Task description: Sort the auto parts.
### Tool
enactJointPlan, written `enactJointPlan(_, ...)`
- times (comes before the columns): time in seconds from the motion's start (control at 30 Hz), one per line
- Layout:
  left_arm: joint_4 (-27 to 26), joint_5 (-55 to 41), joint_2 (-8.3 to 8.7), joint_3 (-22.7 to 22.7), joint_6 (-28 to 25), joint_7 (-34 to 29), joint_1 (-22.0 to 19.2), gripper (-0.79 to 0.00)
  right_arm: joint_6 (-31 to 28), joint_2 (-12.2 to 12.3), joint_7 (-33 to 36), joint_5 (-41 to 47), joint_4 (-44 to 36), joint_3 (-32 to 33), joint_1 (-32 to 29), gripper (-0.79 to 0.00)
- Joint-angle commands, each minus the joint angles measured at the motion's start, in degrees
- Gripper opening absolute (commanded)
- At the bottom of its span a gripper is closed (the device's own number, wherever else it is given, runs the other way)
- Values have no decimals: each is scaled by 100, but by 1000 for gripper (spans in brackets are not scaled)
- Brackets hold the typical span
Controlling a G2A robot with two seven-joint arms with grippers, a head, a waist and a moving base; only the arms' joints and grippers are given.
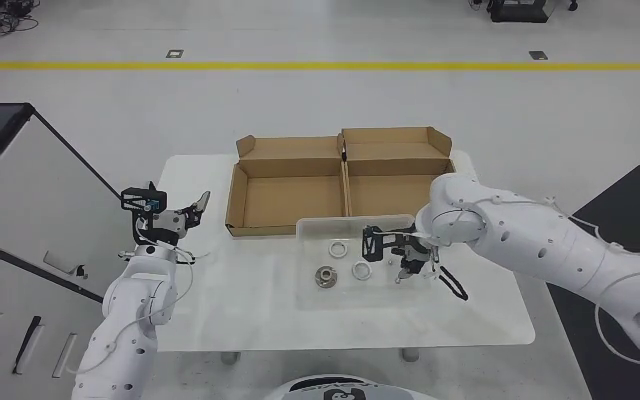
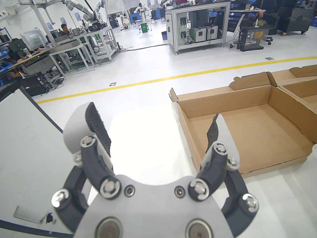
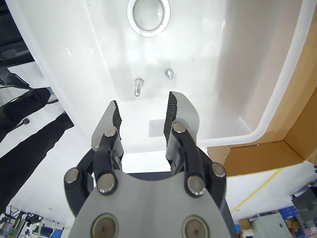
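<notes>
two bolts [image 3: 138, 87] in white tray [image 3: 242, 50], right jaws apart above them

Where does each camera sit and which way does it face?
Top view: above the arms, looking down at the white table; both arms show.
Left wrist view: behind the open left claw, facing the brown cardboard box.
Right wrist view: behind the open right claw, looking into the white plastic tray.
Shared: top and right wrist views show the tray.

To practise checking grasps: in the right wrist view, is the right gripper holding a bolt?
No, the right gripper is open and empty, and both bolts lie loose in the white tray beyond its fingertips.
</notes>
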Motion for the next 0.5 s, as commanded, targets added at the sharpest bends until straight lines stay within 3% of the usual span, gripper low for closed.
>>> enactJointPlan(0.0,0,0,0,0,0,0,0,0,-16,-13,-16,-29,7,0,-33,-394)
enactJointPlan(0.47,0,0,0,0,0,0,0,0,-65,-143,-65,-171,175,0,-254,-416)
